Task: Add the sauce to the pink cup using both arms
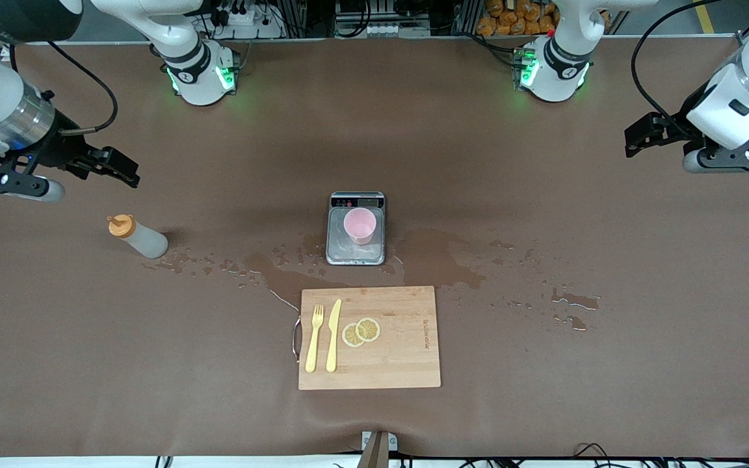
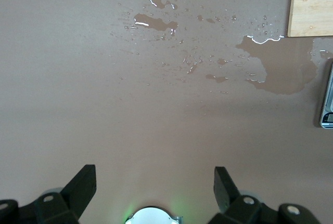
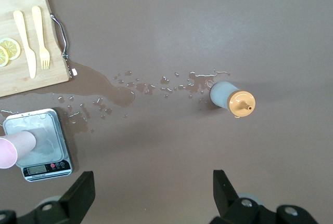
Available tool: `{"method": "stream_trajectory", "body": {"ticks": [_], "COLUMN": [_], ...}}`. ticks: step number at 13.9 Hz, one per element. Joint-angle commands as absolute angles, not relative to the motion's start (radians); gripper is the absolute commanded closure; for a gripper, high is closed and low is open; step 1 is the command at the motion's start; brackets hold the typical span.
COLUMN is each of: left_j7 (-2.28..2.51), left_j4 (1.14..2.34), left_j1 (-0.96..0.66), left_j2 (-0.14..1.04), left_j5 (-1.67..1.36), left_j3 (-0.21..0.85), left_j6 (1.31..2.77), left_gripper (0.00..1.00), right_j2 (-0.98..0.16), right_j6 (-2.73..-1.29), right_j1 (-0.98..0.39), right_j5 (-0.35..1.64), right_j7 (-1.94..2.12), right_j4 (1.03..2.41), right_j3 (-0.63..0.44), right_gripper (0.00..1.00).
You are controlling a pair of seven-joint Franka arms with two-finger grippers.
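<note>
Wet brown table (image 1: 543, 403): pink cup (image 1: 359, 225) stands on scale (image 1: 355, 250), sauce bottle (image 1: 138, 236) upright toward right arm's end near spread-fingered right gripper (image 1: 129, 174); left gripper (image 1: 634, 138), fingers apart, waits; any squeeze should stay gentle.

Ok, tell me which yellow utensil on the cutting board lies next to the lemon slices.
The knife: it lies between the fork and the lemon slices on the cutting board; the fork sits toward the board's handle.

Cutting board (image 1: 387, 338) (fork (image 1: 313, 339), knife (image 1: 333, 335), lemon slices (image 1: 361, 331)).
</note>
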State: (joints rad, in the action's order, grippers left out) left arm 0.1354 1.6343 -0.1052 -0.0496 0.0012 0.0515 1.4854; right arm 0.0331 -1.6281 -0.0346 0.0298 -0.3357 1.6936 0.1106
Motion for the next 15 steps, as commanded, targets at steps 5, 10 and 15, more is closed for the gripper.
{"method": "stream_trajectory", "body": {"ticks": [5, 10, 15], "left_j7": [0.127, 0.127, 0.13], "left_j4": [1.626, 1.624, 1.626], "left_j1": [-0.098, -0.097, -0.098], "left_j2": [-0.051, -0.051, -0.054], "left_j5": [0.02, 0.02, 0.02], "left_j3": [0.055, 0.054, 0.058], "left_j6": [1.471, 1.471, 1.47], "left_gripper": [0.0, 0.0, 0.0], "right_j2": [0.043, -0.026, -0.028], "right_j6": [-1.634, -1.635, -1.618], "right_j1": [-0.051, -0.028, -0.011], "right_j5": [-0.023, -0.052, -0.066], "right_j7": [-0.354, -0.345, -0.24], "right_j4": [1.678, 1.571, 1.551], "right_j3": [0.106, 0.104, 0.107], "right_gripper": [0.0, 0.0, 0.0]}}
